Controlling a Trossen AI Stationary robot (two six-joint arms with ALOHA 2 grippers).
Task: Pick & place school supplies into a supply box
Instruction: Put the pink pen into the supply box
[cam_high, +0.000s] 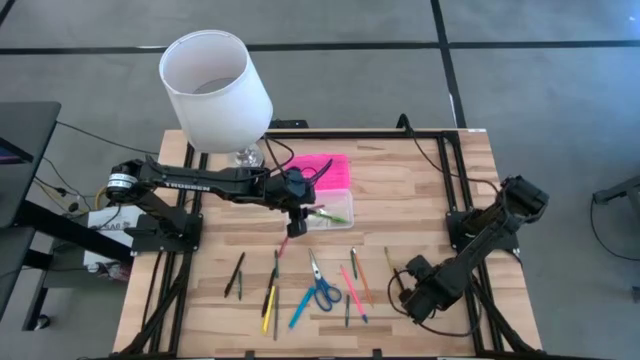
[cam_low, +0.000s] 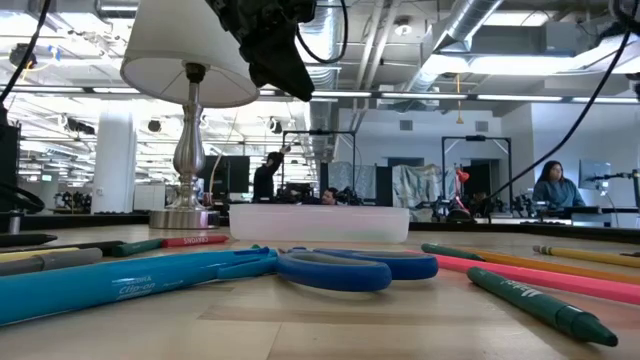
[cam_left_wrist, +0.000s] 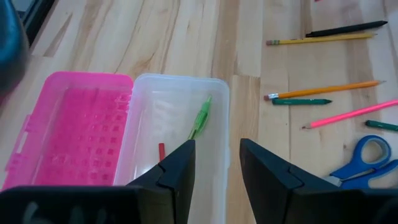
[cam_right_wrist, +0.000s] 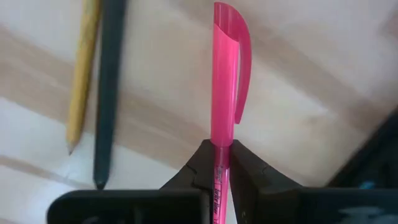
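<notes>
I see my right end effector (cam_right_wrist: 221, 163) squeezed tight on a pink pen (cam_right_wrist: 224, 74), down low over the worktop (cam_high: 420, 190) at the near right side. The pen sticks straight out in front of the fingers, long way forward, with its cap starting right at the grip. A yellow pencil (cam_right_wrist: 83, 68) and a dark pen (cam_right_wrist: 108, 87) lie on the wood just beside it, running nearly the same way. My left end effector (cam_left_wrist: 216, 163) hangs over the supply box (cam_left_wrist: 180, 118) with its fingers apart and nothing between them. Right under it and a little ahead is the clear tray of the box, and a green pen (cam_left_wrist: 201, 118) and a small red thing (cam_left_wrist: 161, 151) are already inside. The pink lid (cam_left_wrist: 71, 130) lies flipped open, touching the tray on the side away from the loose supplies. The tray's long side runs forward from the left end effector. From my right end effector, the box lies well apart, across the worktop toward the far middle, past the blue scissors (cam_high: 322, 290) and the other pens and pencils. I think the pink pen has to travel that way and turn so its long side lines up with the tray. The left arm is much nearer the box, but the right one has the pen. The left arm may be in the way above the tray.
</notes>
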